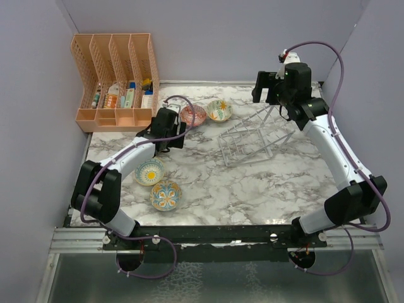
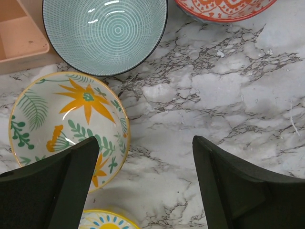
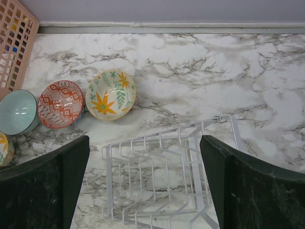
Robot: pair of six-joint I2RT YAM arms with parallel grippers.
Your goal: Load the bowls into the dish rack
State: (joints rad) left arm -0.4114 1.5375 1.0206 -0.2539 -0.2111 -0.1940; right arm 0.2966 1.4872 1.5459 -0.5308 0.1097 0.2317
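Claws first: our left gripper (image 2: 145, 183) is hanging spread wide and carrying nothing. Its black fingers (image 2: 52, 191) are straddling bare white marble tabletop (image 2: 214, 95), while the yellow-rimmed ceramic bowl painted with orange flowers (image 2: 66, 119) is lying partly under the finger at 9 o'clock. Our right gripper (image 3: 145, 191) is gaping just as empty above the silvery wire dish rack (image 3: 157, 167).

We are judging that loading is only beginning: no bowl is standing in any slot, and a first pick is being lined up. Next, we reckon, the left claw should be sliding toward 9 o'clock until one finger is inside that rim, then dropping, pinching the wall and carrying it toward 3 o'clock.

Nearest the bases, at 7 o'clock on the table, a blue-and-orange floral bowl (image 1: 166, 195) and a yellow sunburst bowl (image 1: 149, 172) are sitting just beside each other. Farther out, toward 11 o'clock, the plain pale teal bowl (image 2: 105, 33), the red-patterned bowl (image 1: 193, 115) and a second yellow-flowered bowl (image 1: 219, 110) are lining up. The rack is resting at 2 o'clock; we cannot tell whether it is sitting level.
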